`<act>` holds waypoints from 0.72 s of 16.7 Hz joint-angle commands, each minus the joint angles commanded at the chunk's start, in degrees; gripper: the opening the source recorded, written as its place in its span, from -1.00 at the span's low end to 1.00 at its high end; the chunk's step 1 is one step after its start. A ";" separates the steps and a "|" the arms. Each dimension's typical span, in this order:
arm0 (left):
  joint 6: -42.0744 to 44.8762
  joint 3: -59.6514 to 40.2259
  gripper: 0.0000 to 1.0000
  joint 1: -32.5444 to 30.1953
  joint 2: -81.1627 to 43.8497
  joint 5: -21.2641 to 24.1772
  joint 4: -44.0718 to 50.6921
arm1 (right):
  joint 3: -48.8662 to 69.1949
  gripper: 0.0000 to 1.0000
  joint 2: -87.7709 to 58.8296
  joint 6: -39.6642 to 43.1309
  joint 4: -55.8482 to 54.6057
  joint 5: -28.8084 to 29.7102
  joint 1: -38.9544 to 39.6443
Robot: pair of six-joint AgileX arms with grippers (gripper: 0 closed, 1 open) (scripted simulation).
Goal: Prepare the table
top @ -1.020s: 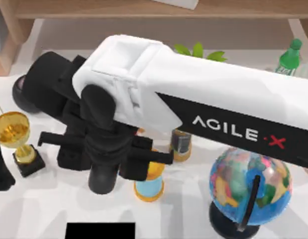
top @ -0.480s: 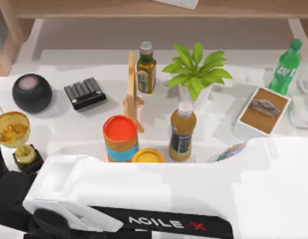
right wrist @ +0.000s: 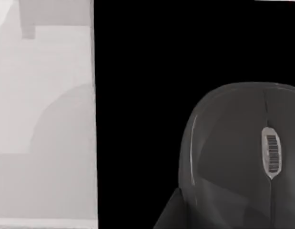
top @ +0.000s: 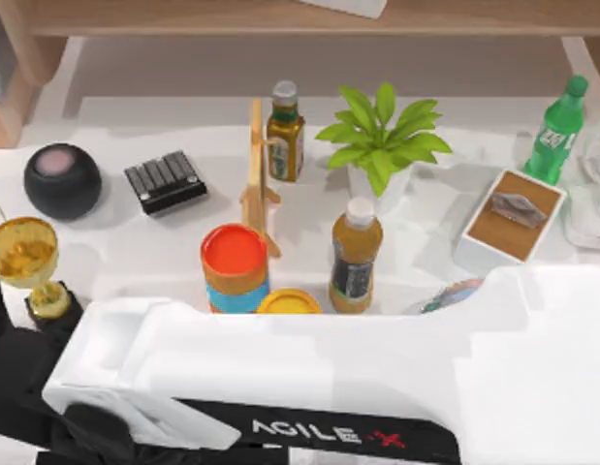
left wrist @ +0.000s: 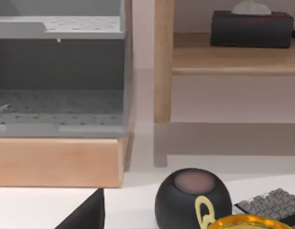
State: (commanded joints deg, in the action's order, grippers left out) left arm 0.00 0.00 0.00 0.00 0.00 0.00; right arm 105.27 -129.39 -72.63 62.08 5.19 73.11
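The table point(top: 135, 254) is a broad, flat, matte white top. It lies level, and its back edge runs from left to right along a light wooden shelf point(top: 183, 17).

Set on it are:
- a round black speaker point(top: 62, 180) with a dull pink top
- a ribbed black keypad point(top: 165, 181)
- a thin upright wooden stand point(top: 258, 174)
- a dark olive bottle point(top: 285, 118)
- a leafy green plant point(top: 382, 136) in a white pot
- an amber bottle point(top: 356, 254) with a pale cap
- a can point(top: 234, 263) with an orange lid
- a yellow disc point(top: 288, 302) touching that can
- a brown-topped tissue box point(top: 513, 228)
- a green bottle point(top: 559, 118) at the far right
- a shiny gold cup point(top: 26, 257) at the left

A smooth, white, boxy right arm point(top: 309, 373) is stretched across the near side of the table, above its surface. The right claw point(top: 33, 407) is at the arm's black end, over the near left corner. Whether it is apart or together cannot be told.

In the right wrist view, a glossy dark mouse point(right wrist: 247, 157) is seen on a black mat point(right wrist: 137, 95), beside a white strip of table.

The left claw point(left wrist: 85, 217) is taken to be the black wedge near the speaker in the left wrist view. Its state cannot be told either.
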 joint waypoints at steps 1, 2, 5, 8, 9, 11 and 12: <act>0.00 0.00 1.00 0.00 0.00 0.00 0.00 | 0.38 -1.00 0.20 0.10 -0.57 -0.35 0.06; 0.00 0.00 1.00 0.00 0.00 0.00 0.00 | 0.80 -1.00 0.41 0.22 -1.21 -0.73 0.12; 0.00 0.00 1.00 0.00 0.00 0.00 0.00 | 2.12 -1.00 0.96 0.67 -3.29 -1.79 0.16; 0.00 0.00 1.00 0.00 0.00 0.00 0.00 | 3.21 -1.00 1.24 1.12 -5.01 -2.46 -0.01; 0.00 0.00 1.00 0.00 0.00 0.00 0.00 | 3.44 -1.00 1.31 1.26 -5.41 -2.53 -0.09; 0.00 0.00 1.00 0.00 0.00 0.00 0.00 | 3.69 -1.00 1.41 1.47 -5.85 -2.45 -0.29; 0.00 0.00 1.00 0.00 0.00 0.00 0.00 | 3.70 -1.00 1.45 1.53 -5.88 -2.30 -0.39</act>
State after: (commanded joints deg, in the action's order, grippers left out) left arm 0.00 0.00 0.00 0.00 0.00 0.00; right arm 108.97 -127.94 -71.10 56.20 2.88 72.72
